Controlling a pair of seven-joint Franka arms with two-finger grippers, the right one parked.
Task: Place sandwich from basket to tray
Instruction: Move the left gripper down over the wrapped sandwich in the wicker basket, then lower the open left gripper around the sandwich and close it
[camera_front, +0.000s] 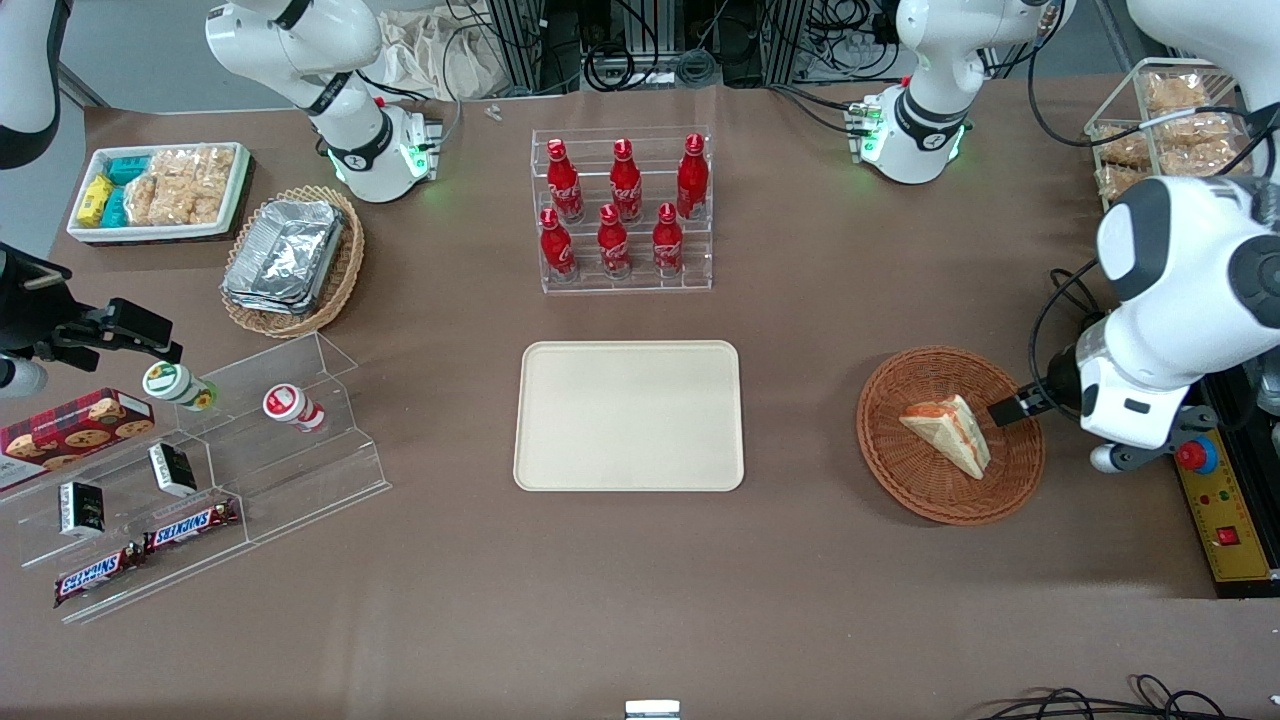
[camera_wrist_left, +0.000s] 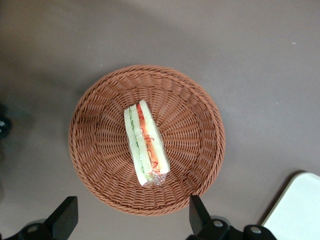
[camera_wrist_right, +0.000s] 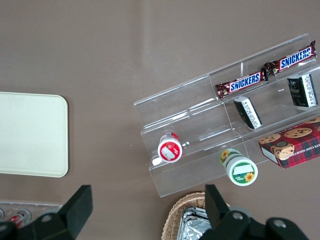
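Observation:
The sandwich (camera_front: 950, 432) is a wrapped triangular wedge of white bread lying in the round reddish-brown basket (camera_front: 920, 485), toward the working arm's end of the table. In the left wrist view the sandwich (camera_wrist_left: 146, 145) shows its red-orange and green filling edge, in the middle of the basket (camera_wrist_left: 100, 145). My left gripper (camera_front: 1012, 410) hangs above the basket's rim, open and empty, its fingers (camera_wrist_left: 197, 212) spread wider than the sandwich and not touching it; it also shows in the left wrist view (camera_wrist_left: 131, 215). The cream-beige tray (camera_front: 628, 415) lies bare at the table's middle.
A clear rack of red bottles (camera_front: 622, 215) stands farther from the front camera than the tray. A tan basket of foil containers (camera_front: 290, 260), a white snack tray (camera_front: 160, 190) and a clear snack shelf (camera_front: 200, 470) lie toward the parked arm's end. A yellow control box (camera_front: 1225, 500) sits beside the basket.

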